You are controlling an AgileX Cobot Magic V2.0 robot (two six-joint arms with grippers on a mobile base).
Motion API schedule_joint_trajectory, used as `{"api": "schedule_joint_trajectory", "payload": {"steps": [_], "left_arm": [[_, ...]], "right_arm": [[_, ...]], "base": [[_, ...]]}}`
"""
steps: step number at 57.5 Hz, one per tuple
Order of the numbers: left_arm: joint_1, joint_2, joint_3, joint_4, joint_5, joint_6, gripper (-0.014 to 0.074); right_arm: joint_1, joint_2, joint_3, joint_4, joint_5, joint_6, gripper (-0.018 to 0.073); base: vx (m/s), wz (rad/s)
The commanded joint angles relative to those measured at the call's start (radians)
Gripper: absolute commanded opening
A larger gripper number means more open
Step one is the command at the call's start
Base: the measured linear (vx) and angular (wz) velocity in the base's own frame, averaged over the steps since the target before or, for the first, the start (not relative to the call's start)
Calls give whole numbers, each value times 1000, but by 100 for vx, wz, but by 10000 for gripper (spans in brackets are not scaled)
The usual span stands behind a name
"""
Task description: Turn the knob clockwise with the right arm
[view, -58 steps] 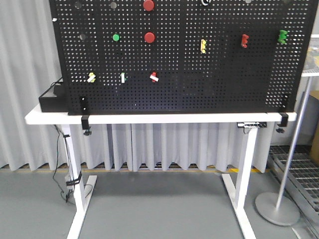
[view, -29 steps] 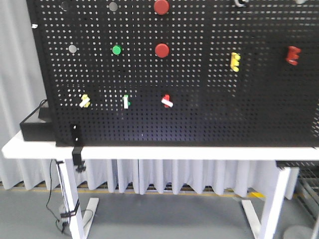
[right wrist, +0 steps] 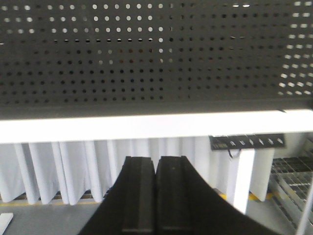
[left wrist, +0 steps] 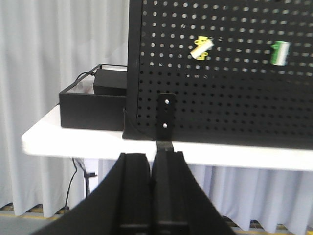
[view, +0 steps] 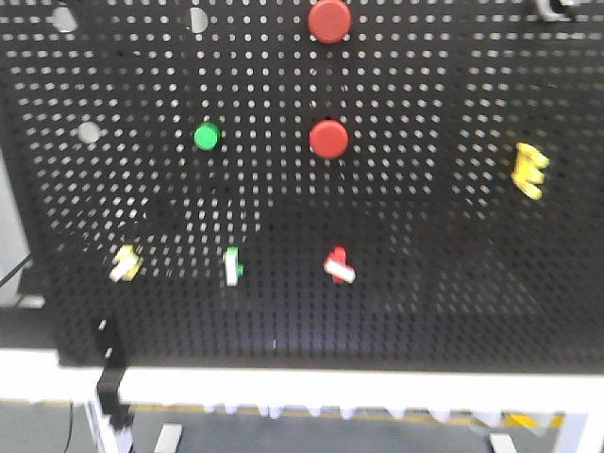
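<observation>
Facing the board (view: 425, 283) close up, slightly blurred. Spotting three small knobs in a row low on it: yellow knob (view: 125, 263) at left, green knob (view: 232, 266) in the middle, red knob (view: 339, 265) further right, each well apart. Cannot tell which one counts for the task. Above them, a green button (view: 207, 137) and a red button (view: 328, 139); out right, a yellow clip (view: 529, 170).

Over to the right claw (right wrist: 156, 164): pinched fully closed, gripping nothing, hanging low beneath the white surface (right wrist: 146, 128) and pointed at plain perforated board. Under the surface there, a power strip (right wrist: 247, 141), with curtain (right wrist: 58, 166) behind.

Now the left claw (left wrist: 151, 161): likewise closed and empty, lined up below a clamp (left wrist: 166, 120), with a black box (left wrist: 90, 105) resting just left of the board.
</observation>
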Motion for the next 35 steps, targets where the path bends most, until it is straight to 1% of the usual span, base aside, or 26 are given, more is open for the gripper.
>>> {"api": "schedule_joint_trajectory", "payload": {"steps": [1, 20, 35], "left_arm": [[3, 3, 13, -8, -82, -10, -6], [3, 3, 13, -8, -82, -10, -6], [3, 3, 13, -8, -82, -10, -6]], "right_arm": [[-4, -9, 5, -6, -85, -8, -9], [-4, -9, 5, -6, -84, -8, -9], [-4, -9, 5, -6, -84, -8, -9]], "base": [[37, 2], [33, 3], [20, 1]]}}
